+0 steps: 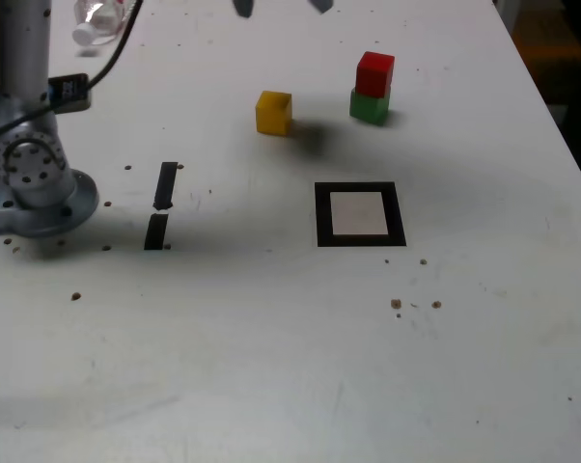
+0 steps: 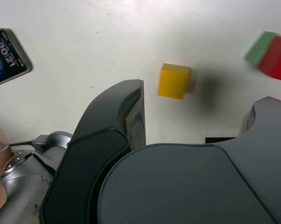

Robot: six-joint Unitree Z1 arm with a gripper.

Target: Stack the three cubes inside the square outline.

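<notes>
My gripper (image 2: 192,126) hangs above the white table (image 1: 271,367) with jaws spread, holding nothing. Beneath its open gap sits the yellow cube (image 2: 173,80); off to one side, red cube (image 1: 374,73) rests on green cube (image 1: 370,106). The square outline (image 1: 360,214) lies apart from all three, nothing inside it.

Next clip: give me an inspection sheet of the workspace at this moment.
Surface: white table, small dark specks.
Job's things: red cube stacked on green cube; yellow cube alone; square outline holds nothing.
Clutter: two black tape strips; phone, screen lit.
Grippers: pincer open, holding nothing, above the yellow cube.
Cables: black cable beside the arm base.
Surroundings: clear plastic item at the far edge.
</notes>
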